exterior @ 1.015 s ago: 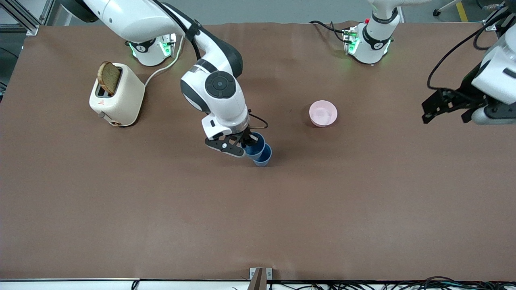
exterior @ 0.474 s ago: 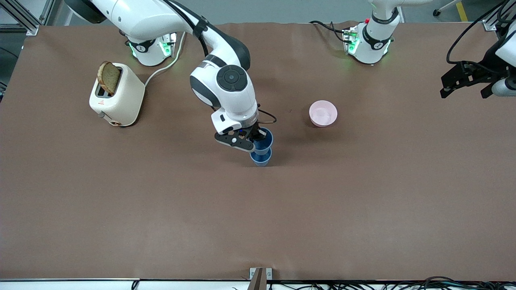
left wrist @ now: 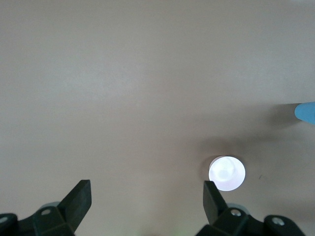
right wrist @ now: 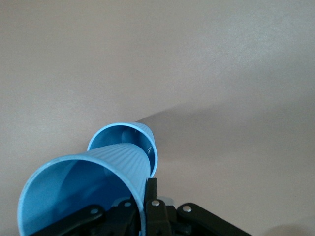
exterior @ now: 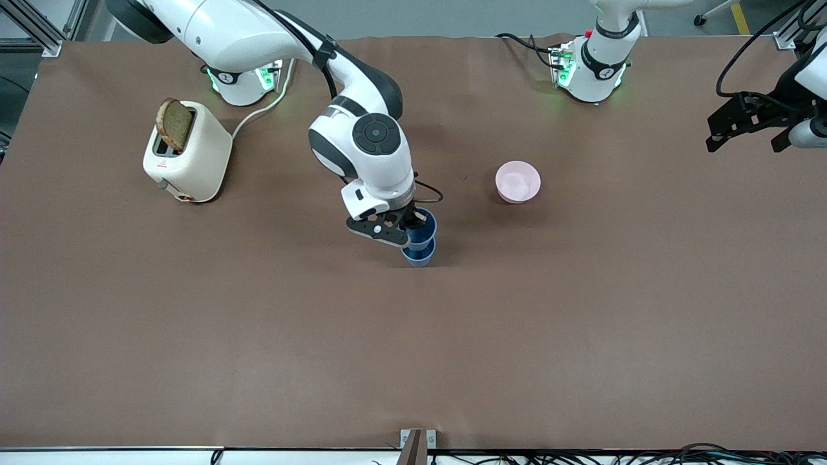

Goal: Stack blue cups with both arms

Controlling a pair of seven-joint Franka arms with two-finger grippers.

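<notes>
Right claw (exterior: pixel 408 227): clenched on upper blue cup's (exterior: pixel 423 227) rim, its base at lower cup's (exterior: pixel 419 256) mouth.
Left claw (exterior: pixel 743 123): released, waiting at worktop's (exterior: pixel 581 336) three o'clock edge.
Risk: tilted entry could tip lower cup.

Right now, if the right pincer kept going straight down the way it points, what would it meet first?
Probably the cup standing on the table: the right pincer holds the other cup just above its open mouth, roughly lined up, though how much gap remains is unclear.
</notes>
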